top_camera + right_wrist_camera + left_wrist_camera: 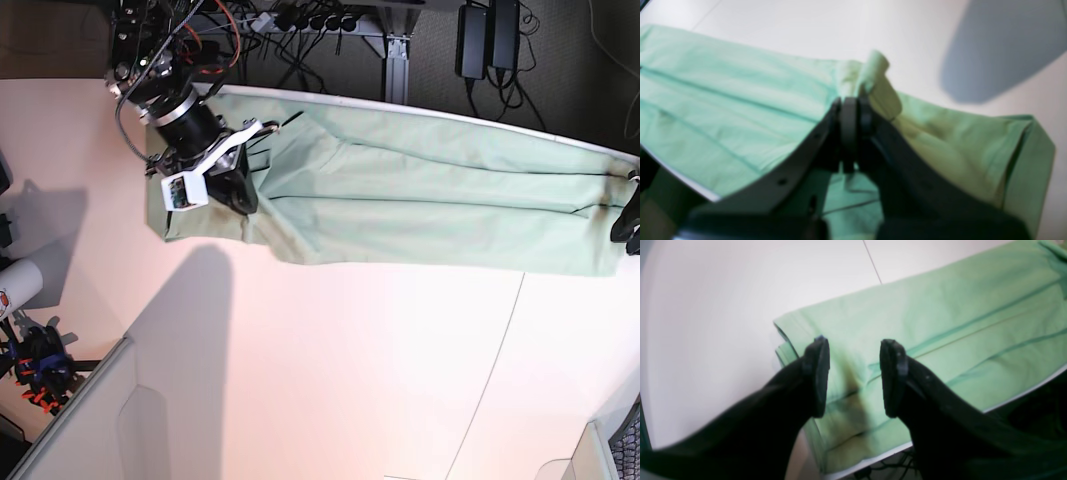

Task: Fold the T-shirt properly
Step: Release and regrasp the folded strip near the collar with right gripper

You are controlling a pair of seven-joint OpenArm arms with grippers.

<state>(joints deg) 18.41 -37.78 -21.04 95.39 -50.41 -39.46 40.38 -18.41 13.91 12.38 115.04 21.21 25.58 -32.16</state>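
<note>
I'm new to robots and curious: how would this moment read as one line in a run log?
T-shirt: long strip along table edge | right gripper: shut on T-shirt | left gripper: fingers open over the other end

My work surface was a pale table (330,360) crossed by a thin seam (497,350). Behind its far edge, black cables (300,25) and two dark power bricks (488,35) lay on the floor. A white cylinder (15,285) and orange-tipped clamps (40,375) sat beside it.
</note>
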